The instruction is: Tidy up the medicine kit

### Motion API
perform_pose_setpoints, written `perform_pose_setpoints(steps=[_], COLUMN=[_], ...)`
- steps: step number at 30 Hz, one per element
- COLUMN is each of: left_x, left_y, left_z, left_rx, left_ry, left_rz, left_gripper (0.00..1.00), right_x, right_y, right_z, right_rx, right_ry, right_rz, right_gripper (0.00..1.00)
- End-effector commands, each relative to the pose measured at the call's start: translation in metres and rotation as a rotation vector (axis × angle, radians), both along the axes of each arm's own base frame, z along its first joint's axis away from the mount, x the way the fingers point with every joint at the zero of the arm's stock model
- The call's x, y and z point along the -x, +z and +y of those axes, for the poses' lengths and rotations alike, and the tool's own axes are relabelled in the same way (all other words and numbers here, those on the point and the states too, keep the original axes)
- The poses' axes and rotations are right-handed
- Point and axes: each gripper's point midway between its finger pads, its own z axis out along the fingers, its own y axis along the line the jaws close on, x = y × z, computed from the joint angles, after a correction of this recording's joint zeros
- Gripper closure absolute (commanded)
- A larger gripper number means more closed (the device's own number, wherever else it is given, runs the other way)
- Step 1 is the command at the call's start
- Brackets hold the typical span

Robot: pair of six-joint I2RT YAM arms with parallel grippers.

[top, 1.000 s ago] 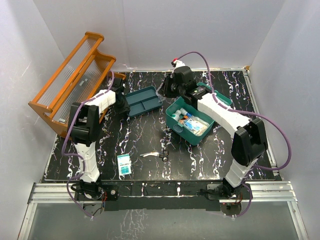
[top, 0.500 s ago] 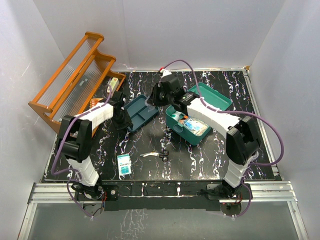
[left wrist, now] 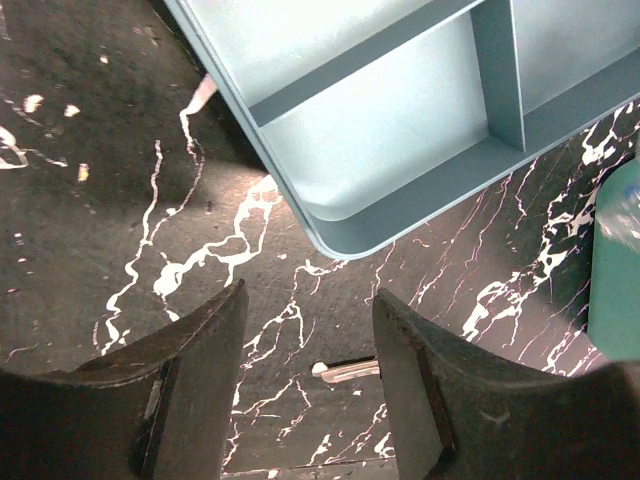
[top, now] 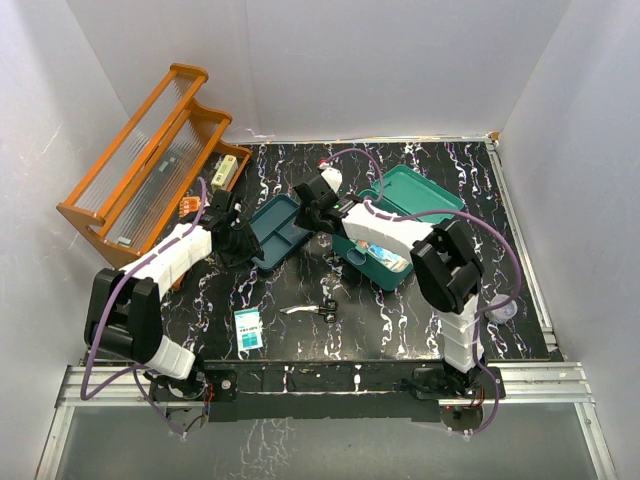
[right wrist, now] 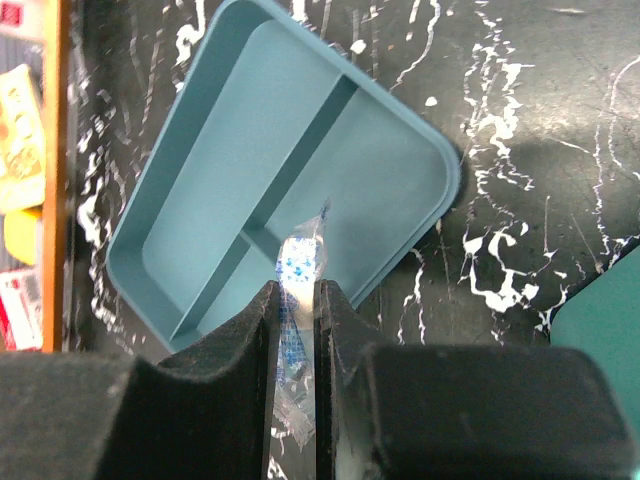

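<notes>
Smooth matt teal plastic tray (right wrist: 330, 170), smooth black marble-look tabletop (left wrist: 110, 210), crinkly clear plastic sachet (right wrist: 298, 262), wooden rack (top: 150, 160).

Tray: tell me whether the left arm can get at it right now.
Likely yes: the left arm hangs right by the tray corner, jaws open, bare table between. The right arm's packet over the tray may crowd it.

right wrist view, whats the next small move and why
Probably lower the right gripper a little and release the packet into the tray: the packet is pinched between the fingers, hanging over the tray's bare compartments.
</notes>
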Motion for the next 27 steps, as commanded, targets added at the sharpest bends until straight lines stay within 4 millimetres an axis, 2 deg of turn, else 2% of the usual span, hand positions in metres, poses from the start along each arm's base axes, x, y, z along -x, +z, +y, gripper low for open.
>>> perform_pose_setpoints(steps=[1,4,6,10,15,21,23,27], left_x=[-0.007,-0.013,-0.019,-0.031,-0.046,-0.057,-0.065,-0.086], left_y=[0.031,0.041,0.049,0.058,0.060,0.053,0.053,0.051], left_z=[0.016,0.023,0.027,0.031,0.036,0.040,0.039,0.037], left_rx=[-0.073,-0.115,-0.137,-0.160,-0.175,-0.151,-0.112,-0.081], left_ry=[0.032,0.035,0.033,0.010,0.002,-0.042,-0.059,-0.086], left_rz=[-0.087,-0.117,-0.145,-0.181,-0.201,-0.191,-0.191,-0.201], left_gripper=[0.48,0.48,0.48,0.49,0.48,0.41,0.39,0.38], right_x=[-0.032,-0.045,-0.049,-0.045,-0.045,-0.045,-0.044,-0.042], right_y=[0.028,0.022,0.011,-0.008,-0.017,-0.009,-0.002,0.012], right_z=[0.007,0.012,0.014,0.017,0.014,0.008,0.006,0.003], right_rx=[-0.063,-0.052,-0.042,-0.027,-0.002,0.030,0.033,0.048], right_ry=[-0.171,-0.220,-0.239,-0.263,-0.286,-0.284,-0.265,-0.218], right_rz=[-0.072,-0.064,-0.046,0.029,0.053,0.025,0.002,-0.033], right_gripper=[0.93,0.91,0.90,0.84,0.78,0.56,0.55,0.63])
